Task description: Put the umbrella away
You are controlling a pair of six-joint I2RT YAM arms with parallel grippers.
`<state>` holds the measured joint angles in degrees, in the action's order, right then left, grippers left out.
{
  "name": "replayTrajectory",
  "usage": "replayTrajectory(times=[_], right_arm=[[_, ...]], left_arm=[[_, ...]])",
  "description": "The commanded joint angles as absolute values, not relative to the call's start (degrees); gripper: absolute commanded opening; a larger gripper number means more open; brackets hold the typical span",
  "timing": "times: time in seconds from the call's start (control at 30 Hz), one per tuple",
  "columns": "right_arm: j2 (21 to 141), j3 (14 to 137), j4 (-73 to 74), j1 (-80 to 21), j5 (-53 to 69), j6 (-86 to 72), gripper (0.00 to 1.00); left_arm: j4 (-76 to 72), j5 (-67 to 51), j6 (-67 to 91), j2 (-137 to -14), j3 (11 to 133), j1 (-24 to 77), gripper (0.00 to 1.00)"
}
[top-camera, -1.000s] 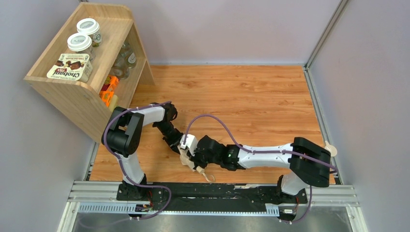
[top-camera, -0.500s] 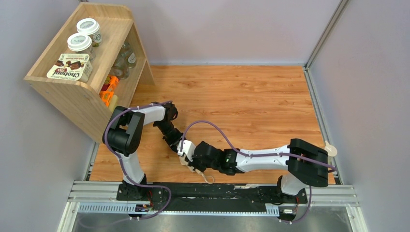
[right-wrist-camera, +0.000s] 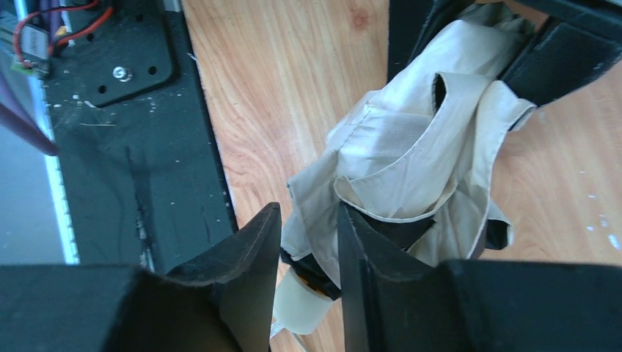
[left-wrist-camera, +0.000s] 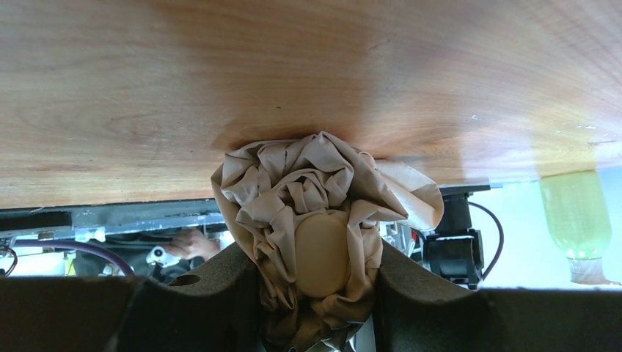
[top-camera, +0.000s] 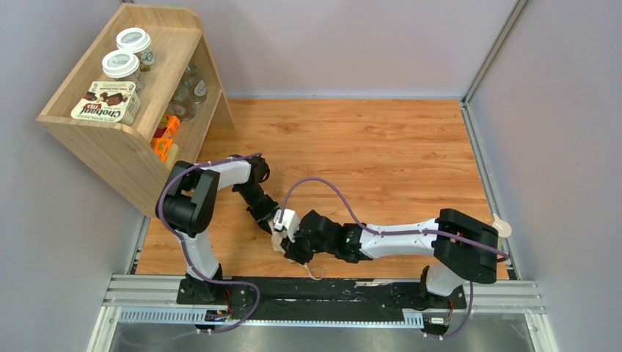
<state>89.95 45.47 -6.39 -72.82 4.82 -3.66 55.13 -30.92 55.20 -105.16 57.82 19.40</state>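
The umbrella (top-camera: 279,240) is folded, a bunch of pale beige fabric low over the wooden table between the two arms. My left gripper (left-wrist-camera: 312,253) is shut on its crumpled canopy end (left-wrist-camera: 315,183), the rounded tip cap showing between the pads. My right gripper (right-wrist-camera: 308,209) is at the handle end with its jaws parted. A loose fabric edge (right-wrist-camera: 315,198) and the cream handle (right-wrist-camera: 301,308) lie in the gap, and neither pad presses on them. The thin cord (top-camera: 315,273) hangs toward the near edge. The left gripper's black fingers (right-wrist-camera: 557,59) show at the umbrella's far end.
A wooden shelf unit (top-camera: 132,147) stands at the back left with white-lidded jars (top-camera: 121,64) and a snack box (top-camera: 106,101) on top. The black base rail (top-camera: 293,293) runs along the near edge, close under the right gripper. A yellow-green bottle (left-wrist-camera: 576,220) shows at the side.
The right gripper's jaws have parted from shut and let go of the umbrella's handle end. The right arm has shifted slightly nearer. The left gripper has kept its grip.
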Motion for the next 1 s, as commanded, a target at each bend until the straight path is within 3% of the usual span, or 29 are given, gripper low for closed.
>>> replayTrajectory(times=[0.0,0.27,0.37,0.5,0.63,0.83,0.97], right_arm=[[91.6,41.9,-5.5,-72.0,16.9,-9.1,0.39],[95.2,42.0,-9.8,-68.8,24.3,-16.7,0.46],[96.7,43.3,-7.5,-67.4,21.0,-17.9,0.4],[94.1,46.0,-3.9,-67.2,20.4,-18.2,0.39],[82.5,46.4,-2.3,-67.2,21.6,-20.4,0.47],[67.3,49.4,6.6,-65.6,12.8,-22.0,0.75],[66.7,50.4,17.2,-65.1,0.7,-24.4,0.68]], left_arm=[[53.3,-29.1,55.9,-104.3,58.7,18.6,0.0],[53.6,-29.0,56.1,-103.5,58.8,18.6,0.0],[53.7,-29.0,56.2,-103.3,58.7,18.6,0.0],[52.9,-28.7,55.7,-102.7,58.5,18.6,0.0],[49.5,-26.7,53.4,-99.0,59.1,18.7,0.0],[39.0,-27.0,53.3,-89.9,54.1,19.1,0.0],[28.6,-30.9,55.7,-86.0,49.8,19.2,0.0]])
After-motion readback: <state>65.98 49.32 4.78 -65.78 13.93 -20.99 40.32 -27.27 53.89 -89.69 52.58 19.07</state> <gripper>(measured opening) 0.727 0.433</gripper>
